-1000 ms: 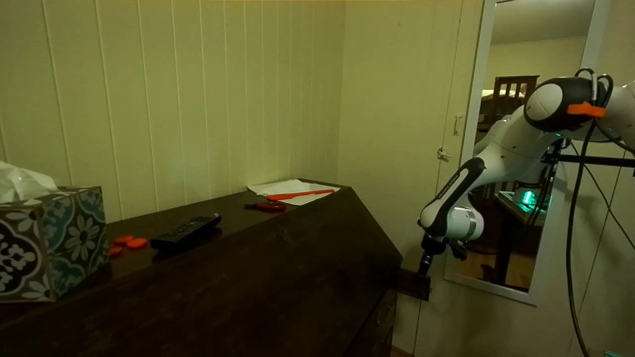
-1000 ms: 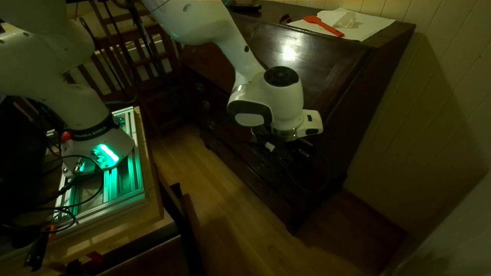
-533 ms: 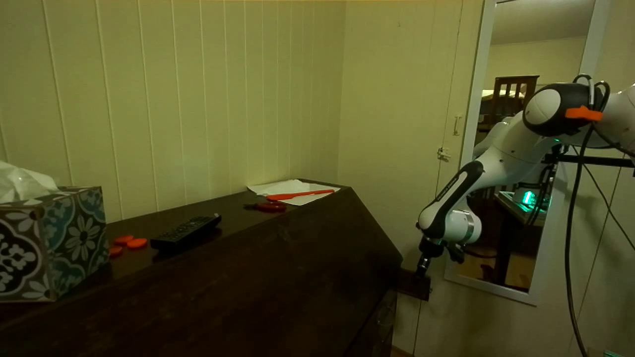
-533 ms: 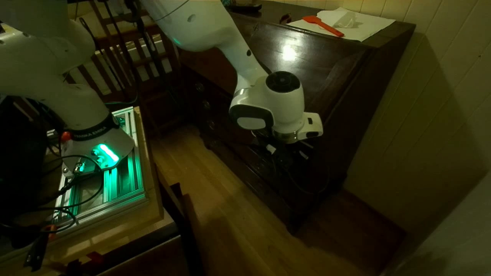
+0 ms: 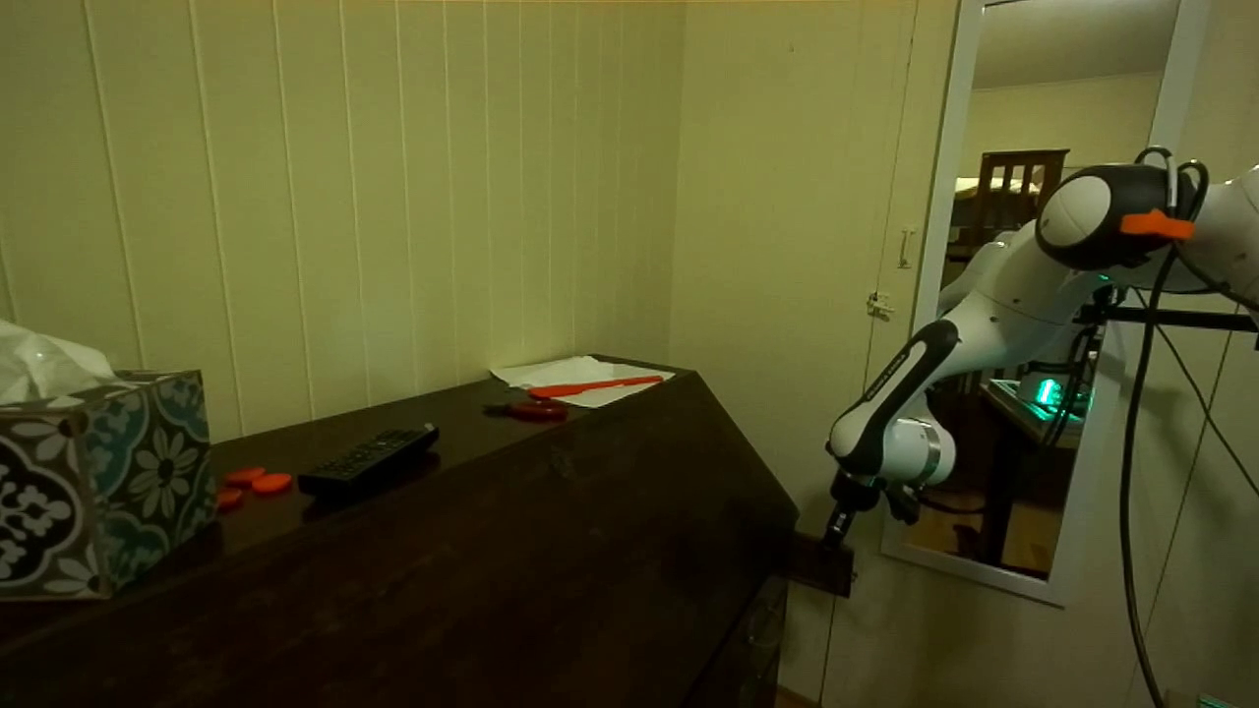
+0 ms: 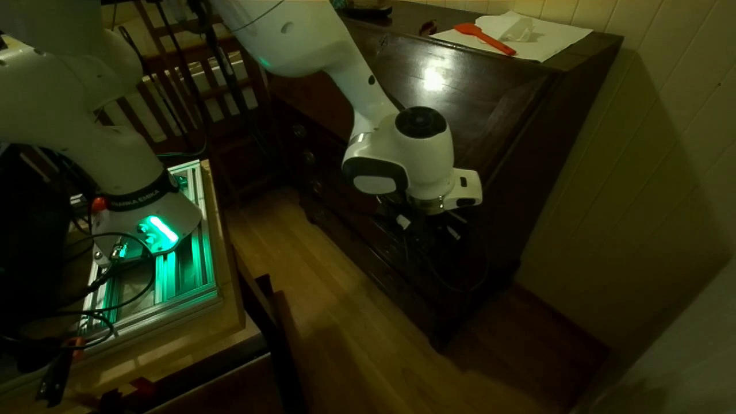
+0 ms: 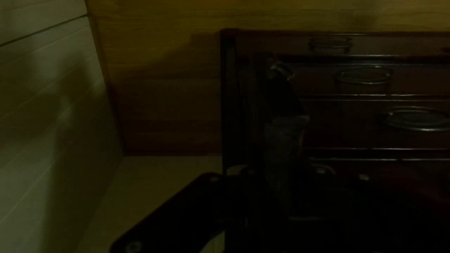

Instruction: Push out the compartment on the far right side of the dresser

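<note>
Standing nearest in an exterior view, a tissue box [image 5: 148, 482] with a floral tile pattern sits on the flat top of the dresser [image 5: 492, 570], a white tissue [image 5: 44, 362] poking up from it. Just beside the box lie three orange discs [image 5: 271, 483], and next to them a black remote control [image 5: 366, 462]. Further along come a red-handled tool [image 5: 536, 409], its kind too small to make out, then a white sheet of paper [image 5: 551, 372] with an orange-red spatula [image 5: 595, 386] lying across it, near the wall [image 5: 443, 197] of pale panelled boards.

At the dresser's far end the compartment [image 5: 819, 567] juts out past the front edge, a short length of dark brown wood. Oval metal handles [image 7: 416, 119] show on the dresser's front in the wrist view. The gripper [image 5: 835, 536] points down at the compartment, slightly tilted, its tips overlapping the upper part of it in the exterior view. Everything around its fingers is too dark to say if they are clamped on the compartment. Above, the white arm [image 5: 984, 315] slopes down in front of a pale-framed mirror [image 5: 1077, 108].
</note>
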Robot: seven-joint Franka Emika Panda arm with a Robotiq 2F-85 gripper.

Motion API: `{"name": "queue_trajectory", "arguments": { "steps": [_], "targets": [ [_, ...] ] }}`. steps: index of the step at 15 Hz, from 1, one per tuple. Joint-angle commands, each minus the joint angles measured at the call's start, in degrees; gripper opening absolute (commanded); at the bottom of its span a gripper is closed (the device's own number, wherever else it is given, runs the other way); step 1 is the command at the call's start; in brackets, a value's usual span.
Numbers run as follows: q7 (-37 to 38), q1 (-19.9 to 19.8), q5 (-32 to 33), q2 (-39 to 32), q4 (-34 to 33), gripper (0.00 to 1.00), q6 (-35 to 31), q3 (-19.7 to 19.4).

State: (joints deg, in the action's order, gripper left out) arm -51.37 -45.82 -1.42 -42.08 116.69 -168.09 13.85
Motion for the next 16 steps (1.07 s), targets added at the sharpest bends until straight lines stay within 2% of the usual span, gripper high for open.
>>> {"name": "queue_trajectory", "arguments": {
  "steps": [1, 10, 16],
  "targets": [
    [1.8, -0.6, -0.2, 1.2, 3.5, 0.06, -3.1, -0.7],
    [0.2, -7.0, 0.4, 4.0, 11.3, 0.06, -6.6, -0.1],
    [-2.3, -12.3, 0.6, 4.5, 14.0, 0.06, -7.0, 1.5]
  ]
}}
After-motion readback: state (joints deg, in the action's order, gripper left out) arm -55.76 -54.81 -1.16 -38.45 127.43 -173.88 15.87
